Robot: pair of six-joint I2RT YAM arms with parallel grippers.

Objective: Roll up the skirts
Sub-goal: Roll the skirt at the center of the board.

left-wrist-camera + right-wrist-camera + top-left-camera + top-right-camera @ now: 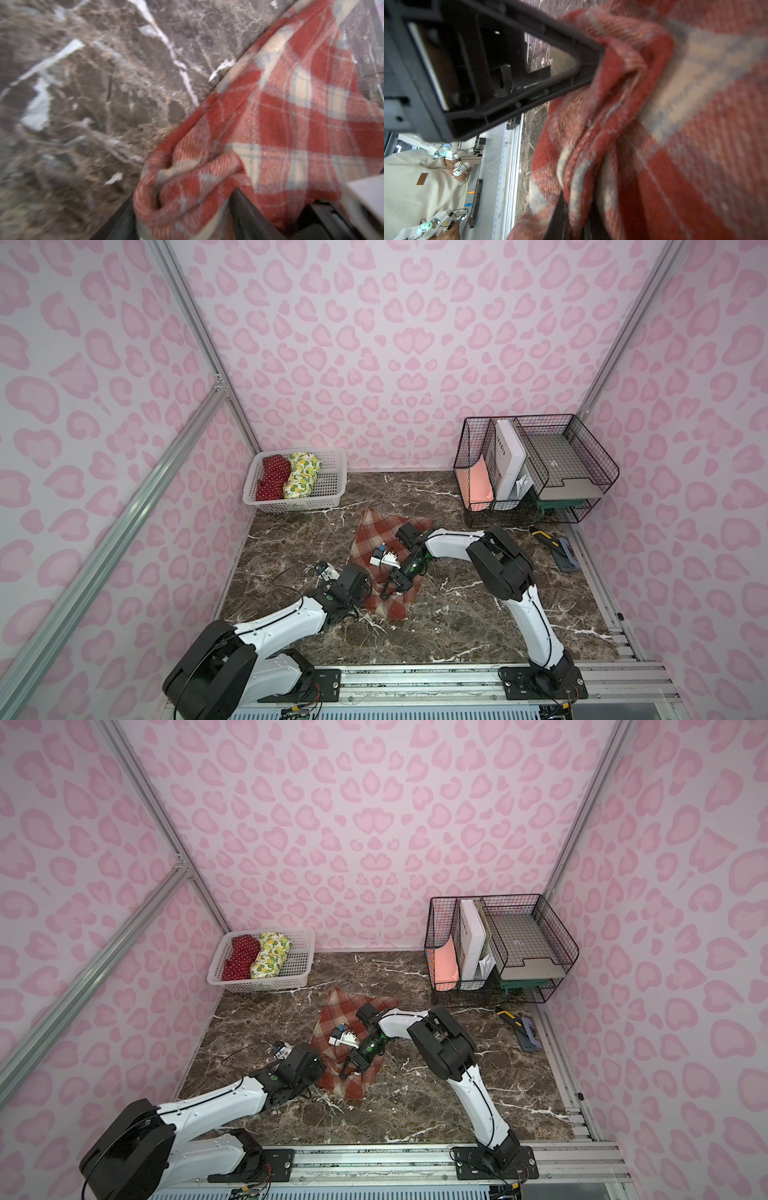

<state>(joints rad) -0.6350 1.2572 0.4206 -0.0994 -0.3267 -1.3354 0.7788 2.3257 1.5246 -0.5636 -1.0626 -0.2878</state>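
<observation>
The rust-orange and cream plaid skirt (pixel 374 531) (pixel 337 1006) lies mid-table, its near end bunched into a loose roll (pixel 187 187). My left gripper (pixel 365 598) (pixel 321 1074) (pixel 182 199) is still open, its fingers closing around that roll. My right gripper (pixel 390 592) (pixel 351 1068) (pixel 577 205) is shut on a fold of the same skirt just beside it. The red polka-dot skirt (pixel 272 477) (pixel 239 957) and the lemon-print skirt (pixel 301 475) (pixel 270 957) lie rolled in the white basket (pixel 330 489) (pixel 300 969) at the back left.
A black wire desk organiser (pixel 536 464) with papers stands at the back right. A yellow-black utility knife (pixel 542 537) and a blue-grey tool (pixel 565 558) lie near the right wall. Pink walls close three sides; an aluminium rail (pixel 415 676) runs along the front.
</observation>
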